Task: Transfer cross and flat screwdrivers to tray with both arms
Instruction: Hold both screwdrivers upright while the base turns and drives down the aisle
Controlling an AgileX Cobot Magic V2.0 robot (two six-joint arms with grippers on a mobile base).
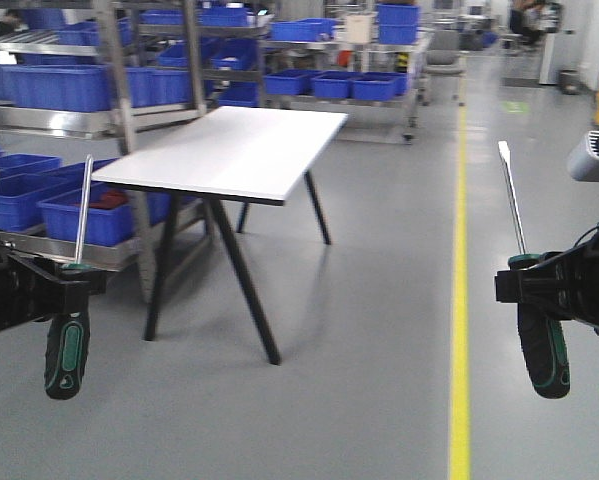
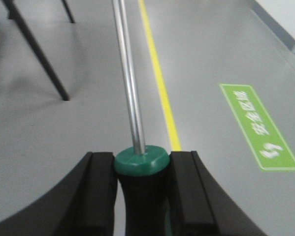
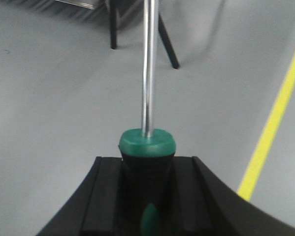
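Note:
My left gripper [image 1: 72, 276] is shut on the black-and-green handle of a screwdriver [image 1: 67, 345], shaft pointing up, low at the left. The left wrist view shows the jaws [image 2: 142, 158] clamped on the handle just below its green collar [image 2: 140, 162]. My right gripper [image 1: 531, 282] is shut on a second screwdriver [image 1: 544, 352] the same way, low at the right; its tip looks flat. The right wrist view shows that gripper [image 3: 146, 164] gripping the handle under the green collar [image 3: 147, 142]. The left tip is too small to tell its type. No tray is in view.
A white table [image 1: 229, 150] on black legs stands ahead over a grey floor. Metal racks with blue bins [image 1: 89, 210] line the left and back. A yellow floor line [image 1: 461, 250] runs at the right, with a green floor sign [image 2: 259, 128] nearby.

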